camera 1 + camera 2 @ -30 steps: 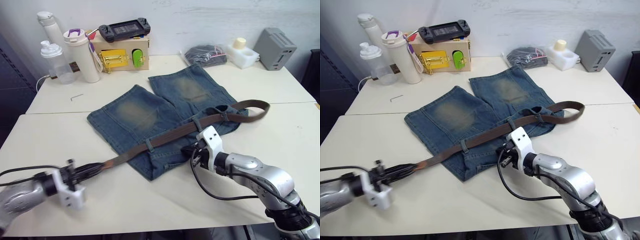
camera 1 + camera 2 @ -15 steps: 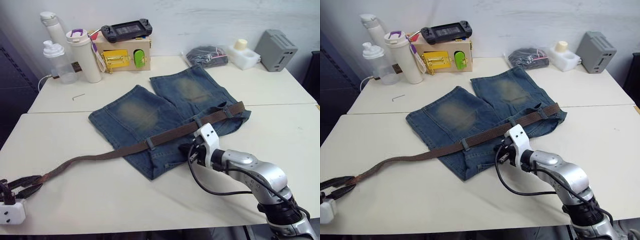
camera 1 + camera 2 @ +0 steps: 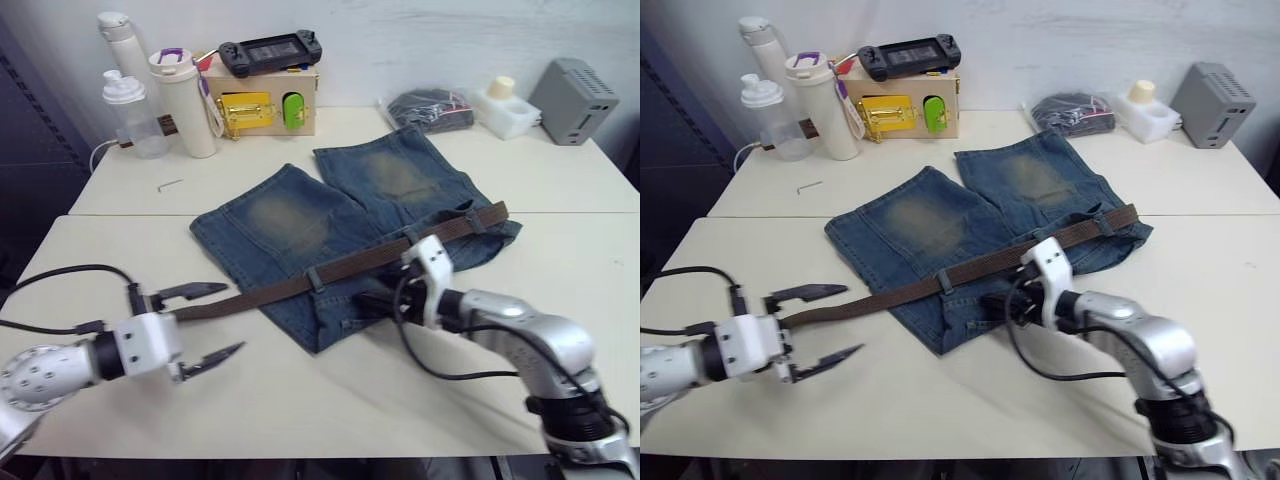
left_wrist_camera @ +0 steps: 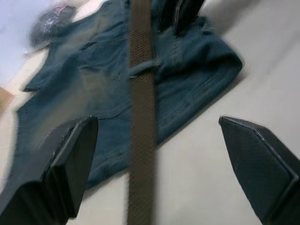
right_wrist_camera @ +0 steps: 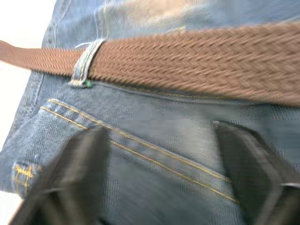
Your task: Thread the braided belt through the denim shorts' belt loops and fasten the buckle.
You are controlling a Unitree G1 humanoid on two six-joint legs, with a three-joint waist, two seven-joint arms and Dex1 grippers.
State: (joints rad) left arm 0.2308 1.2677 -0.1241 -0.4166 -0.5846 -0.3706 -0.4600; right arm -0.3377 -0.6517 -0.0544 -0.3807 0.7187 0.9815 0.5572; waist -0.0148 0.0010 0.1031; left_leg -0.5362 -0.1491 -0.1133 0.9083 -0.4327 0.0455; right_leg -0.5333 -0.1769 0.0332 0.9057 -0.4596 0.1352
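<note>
Braided belt (image 3: 330, 272) runs slantwise across the denim shorts (image 3: 330, 215) through the belt loops (image 3: 315, 277); its free end lies between the spread fingers of the left gripper (image 3: 205, 322), the nearer one. Right gripper (image 3: 992, 303), fingers apart, rests on the waistband just below the belt.

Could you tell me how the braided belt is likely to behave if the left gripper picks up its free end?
The braided belt is probably floppy: it lies flat, following the denim shorts. Its woven texture should grip well. Held by a belt loop, it would likely drag the shorts. The left gripper is open.
</note>
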